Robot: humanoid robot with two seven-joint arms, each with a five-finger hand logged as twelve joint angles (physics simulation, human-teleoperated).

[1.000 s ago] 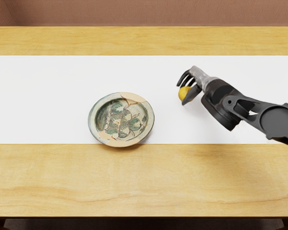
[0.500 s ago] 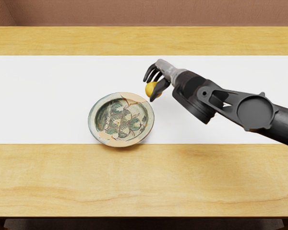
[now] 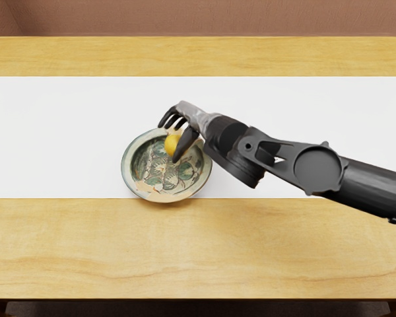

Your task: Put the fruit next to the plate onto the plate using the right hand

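Note:
A small yellow fruit (image 3: 171, 142) is held in my right hand (image 3: 176, 135), whose dark fingers curl around it. The hand hovers over the upper right part of a round ceramic plate (image 3: 137, 173) painted with green leaf shapes. That plate lies on the white table runner, left of centre. From the picture's right edge my right arm (image 3: 303, 168) reaches across to the plate. I cannot tell whether the fruit touches the plate's surface. The left arm does not show.
A white runner (image 3: 66, 132) crosses the wooden table (image 3: 185, 251) from left to right, with bare wood in front and behind. A brown wall edge runs along the top of the picture.
My right hand has carried the yellow fruit leftward from the runner's right side to above the plate, and the arm has stretched further into view.

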